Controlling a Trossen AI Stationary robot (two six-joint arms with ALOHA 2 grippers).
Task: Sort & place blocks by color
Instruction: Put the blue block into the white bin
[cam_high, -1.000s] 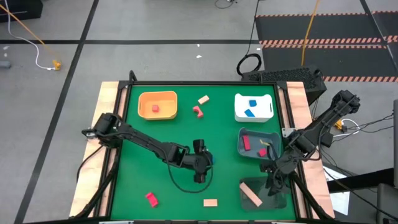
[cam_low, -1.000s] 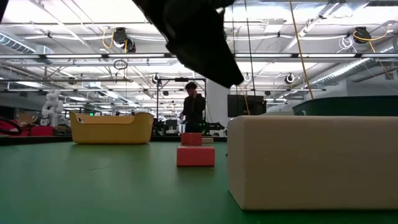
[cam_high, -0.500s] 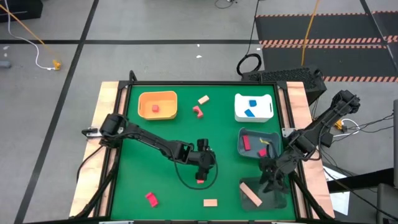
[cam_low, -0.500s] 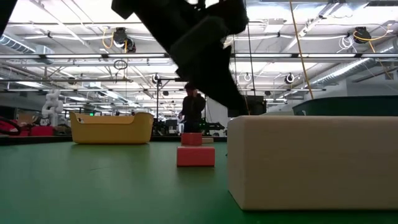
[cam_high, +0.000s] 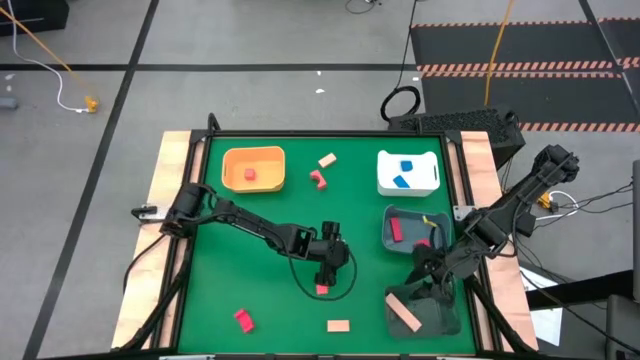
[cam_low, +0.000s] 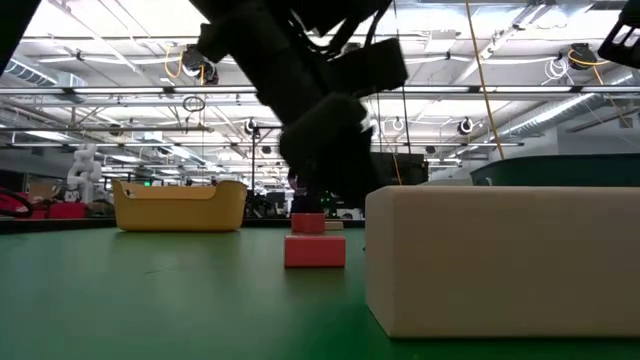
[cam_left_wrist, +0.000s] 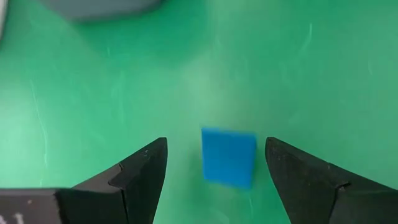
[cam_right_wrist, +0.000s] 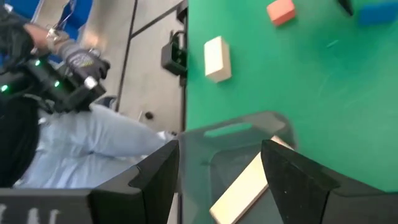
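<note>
My left gripper (cam_left_wrist: 215, 145) (cam_high: 324, 266) is open near the middle of the table, pointing down. A small blue block (cam_left_wrist: 229, 157) lies flat on the green mat between its fingers, which stand on either side without touching it. A red block (cam_high: 322, 289) lies just nearer the table's near edge. My right gripper (cam_right_wrist: 219, 149) (cam_high: 424, 288) is open above the near grey tray (cam_high: 446, 322). A tan bar (cam_high: 404, 312) (cam_right_wrist: 244, 186) lies in that tray.
The orange tray (cam_high: 253, 180) holds a red block, the white tray (cam_high: 426, 183) holds blue blocks and the far grey tray (cam_high: 406, 242) holds red ones. Loose blocks: tan (cam_high: 327, 160), red (cam_high: 319, 179), red (cam_high: 244, 320), tan (cam_high: 338, 325) (cam_low: 500, 260). A person (cam_right_wrist: 74, 143) stands beside the table.
My left gripper has come down toward the table and shifted a little toward the right edge. My right gripper has moved a little toward the table's left, over the near grey tray.
</note>
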